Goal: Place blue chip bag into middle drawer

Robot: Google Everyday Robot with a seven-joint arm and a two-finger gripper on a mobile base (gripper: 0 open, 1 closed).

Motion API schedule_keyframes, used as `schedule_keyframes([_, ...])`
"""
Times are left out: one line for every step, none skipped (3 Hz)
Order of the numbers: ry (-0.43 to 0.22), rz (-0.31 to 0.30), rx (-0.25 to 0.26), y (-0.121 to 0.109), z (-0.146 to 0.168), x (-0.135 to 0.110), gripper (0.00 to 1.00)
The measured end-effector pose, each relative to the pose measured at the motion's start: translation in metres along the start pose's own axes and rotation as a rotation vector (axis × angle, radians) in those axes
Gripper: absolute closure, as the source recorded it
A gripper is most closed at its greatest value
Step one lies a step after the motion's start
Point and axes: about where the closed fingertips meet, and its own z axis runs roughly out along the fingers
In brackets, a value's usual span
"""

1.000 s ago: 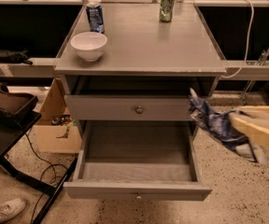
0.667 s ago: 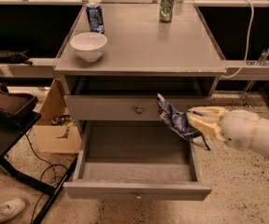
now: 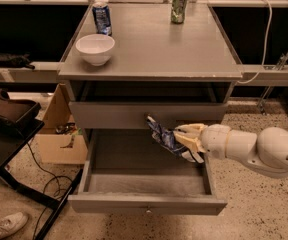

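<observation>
Just right of the frame's centre, the gripper [image 3: 188, 138] reaches in from the right with its fingers clamped on one end of the blue chip bag [image 3: 160, 133], holding it above the pulled-out middle drawer [image 3: 144, 185], apparently ready to lower it inside.

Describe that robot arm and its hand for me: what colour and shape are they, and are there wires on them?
The arm is smooth off-white, built of fat rounded segments joined by thin seams. Its gripper, over the open middle drawer and clamping the blue chip bag, has short fingers in a yellower cream. No cables or markings show on it.
</observation>
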Motion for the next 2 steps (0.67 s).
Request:
schedule_keyframes([0.000,0.000,0.000,0.000,0.000,0.000,1.00])
schedule_keyframes([-0.003,0.042,-0.044,0.009,0.028,0.021,1.00])
